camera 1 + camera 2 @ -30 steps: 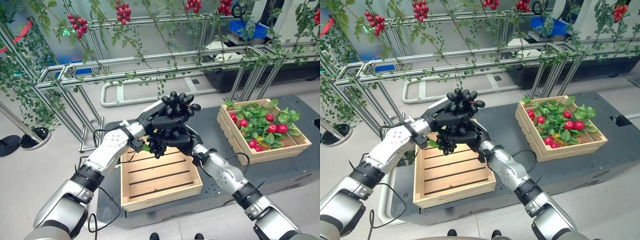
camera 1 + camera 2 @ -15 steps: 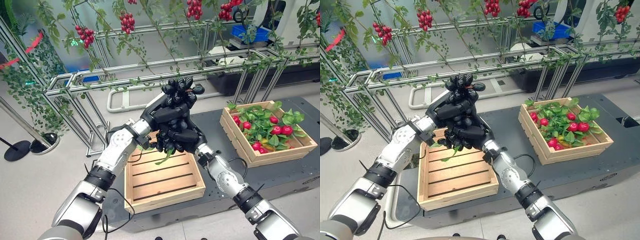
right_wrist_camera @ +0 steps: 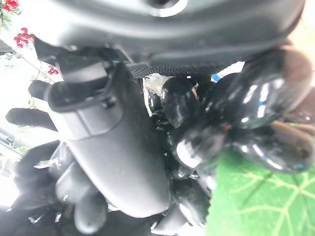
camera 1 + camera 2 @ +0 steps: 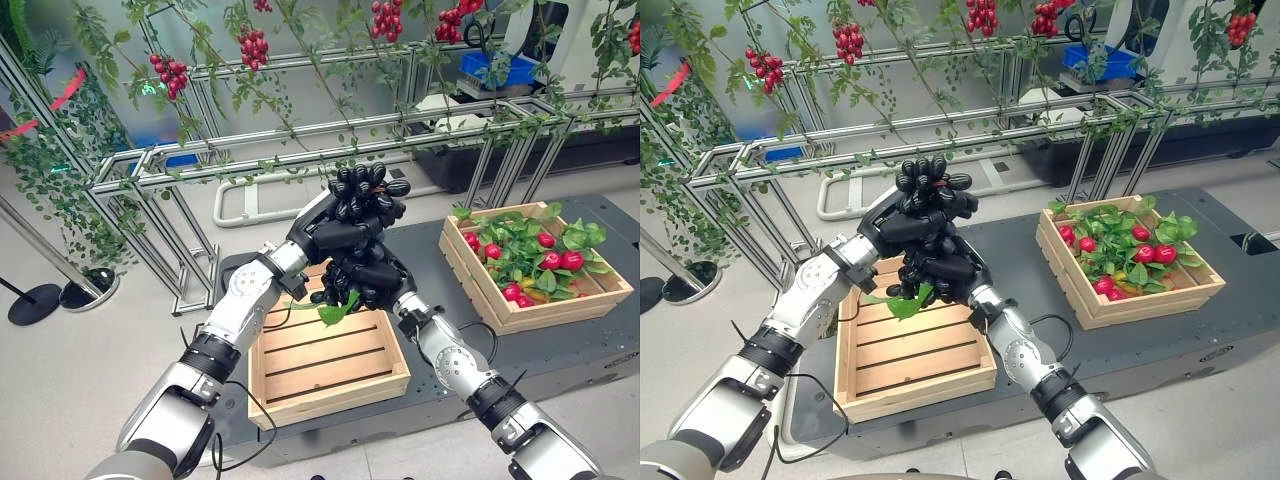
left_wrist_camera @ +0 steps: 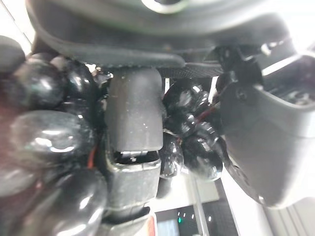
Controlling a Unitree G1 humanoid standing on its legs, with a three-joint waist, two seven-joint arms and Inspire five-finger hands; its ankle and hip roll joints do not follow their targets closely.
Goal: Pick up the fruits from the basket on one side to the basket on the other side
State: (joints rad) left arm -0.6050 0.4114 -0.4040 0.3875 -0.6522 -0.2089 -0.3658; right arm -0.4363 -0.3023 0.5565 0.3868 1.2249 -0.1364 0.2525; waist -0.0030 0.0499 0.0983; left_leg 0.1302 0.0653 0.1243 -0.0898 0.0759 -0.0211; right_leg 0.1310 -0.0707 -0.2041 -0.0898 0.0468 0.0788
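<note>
Both hands clasp one bunch of black grapes above the empty crate.

Left hand (image 4: 330, 232) curls its fingers round the upper grapes (image 4: 366, 186), which stick out just above it; right hand (image 4: 372, 277) grips the lower grapes from beneath, touching the left. A green leaf (image 4: 336, 311) hangs under the right hand. Directly below both sits the wooden crate (image 4: 322, 362); well off past the right hand stands the crate of red fruit (image 4: 530, 258).
</note>
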